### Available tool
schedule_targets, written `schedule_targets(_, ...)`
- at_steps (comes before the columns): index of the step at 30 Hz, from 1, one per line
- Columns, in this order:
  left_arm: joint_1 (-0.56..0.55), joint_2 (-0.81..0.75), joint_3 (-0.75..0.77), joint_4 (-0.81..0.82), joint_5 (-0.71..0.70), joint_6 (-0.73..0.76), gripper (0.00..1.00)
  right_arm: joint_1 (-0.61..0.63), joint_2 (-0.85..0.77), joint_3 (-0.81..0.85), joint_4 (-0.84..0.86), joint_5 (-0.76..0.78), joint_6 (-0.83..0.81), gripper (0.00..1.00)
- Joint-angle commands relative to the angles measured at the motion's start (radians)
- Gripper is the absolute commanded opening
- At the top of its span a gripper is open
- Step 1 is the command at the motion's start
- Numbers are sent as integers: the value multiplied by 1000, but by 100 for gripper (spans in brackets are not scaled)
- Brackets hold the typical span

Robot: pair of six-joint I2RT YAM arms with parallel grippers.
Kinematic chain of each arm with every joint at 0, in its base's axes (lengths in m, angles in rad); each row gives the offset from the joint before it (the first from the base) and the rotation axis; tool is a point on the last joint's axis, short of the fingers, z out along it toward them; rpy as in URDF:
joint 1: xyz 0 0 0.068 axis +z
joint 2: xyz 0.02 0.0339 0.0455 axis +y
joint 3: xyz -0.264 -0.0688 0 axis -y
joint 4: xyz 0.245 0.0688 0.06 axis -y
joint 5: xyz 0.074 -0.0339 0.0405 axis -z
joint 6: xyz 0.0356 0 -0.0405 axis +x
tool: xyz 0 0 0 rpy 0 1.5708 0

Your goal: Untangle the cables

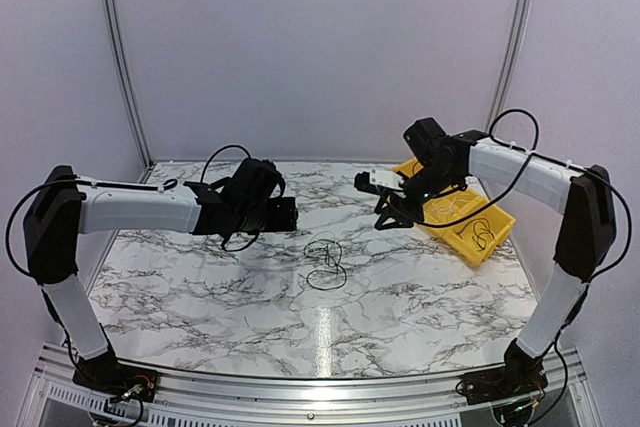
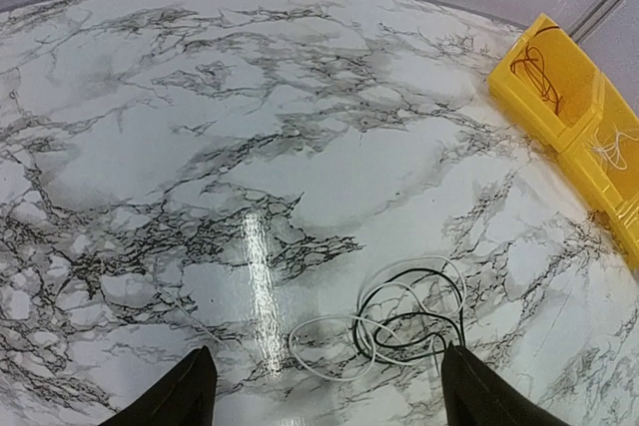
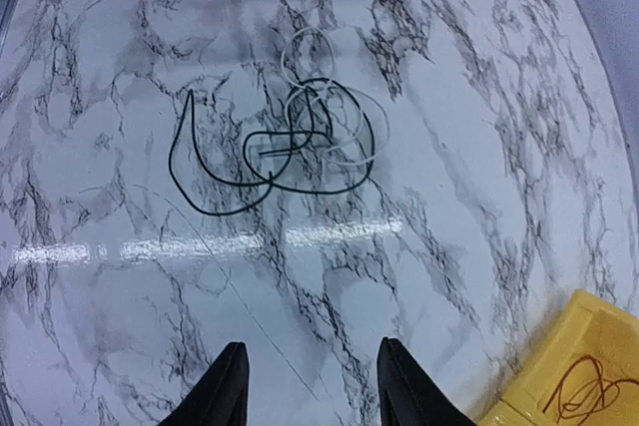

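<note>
A tangle of thin cables (image 1: pixel 326 261), black loops with a white wire through them, lies flat on the marble table (image 1: pixel 200 277) near its middle. It also shows in the left wrist view (image 2: pixel 409 321) and the right wrist view (image 3: pixel 285 142). My left gripper (image 1: pixel 290 215) hovers to the left of and behind the tangle, open and empty; its fingertips (image 2: pixel 185 391) frame the tangle from above. My right gripper (image 1: pixel 385 217) hovers to the right of the tangle, near the yellow bin, open and empty, its fingertips (image 3: pixel 225 386) well short of the cables.
A yellow bin (image 1: pixel 497 230) with compartments stands at the right edge of the table, holding thin wires, dark and white. It shows in the left wrist view (image 2: pixel 569 117) and at the corner of the right wrist view (image 3: pixel 579 366). Grey walls close the back and sides.
</note>
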State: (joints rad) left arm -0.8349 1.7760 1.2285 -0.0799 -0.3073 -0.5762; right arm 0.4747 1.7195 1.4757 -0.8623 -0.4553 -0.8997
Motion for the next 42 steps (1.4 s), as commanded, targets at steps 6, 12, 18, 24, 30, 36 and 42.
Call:
schedule_targets(6, 8, -29, -53, 6, -10, -175, 80, 164, 182, 49, 109, -12, 49, 46)
schedule_targets(12, 8, -72, -105, -2, -57, -197, 81, 214, 307, 122, 66, -34, -9, 45)
schedule_targets(18, 8, -99, -172, 2, -51, -209, 81, 252, 366, 133, 69, -50, -46, 46)
schedule_targets(24, 10, -122, -223, -26, -59, -220, 81, 257, 399, 123, 111, -43, -12, 43)
schedule_targets(30, 9, -155, -273, -38, 34, -186, 80, 257, 403, 130, 164, -28, 46, 11)
schedule_targets(36, -15, -316, -446, 128, 57, -108, 79, 251, 366, 268, 97, -91, 143, 0)
schedule_targets(42, -35, -375, -485, 376, 133, 4, 80, 252, 320, 367, 83, -148, 244, 0)
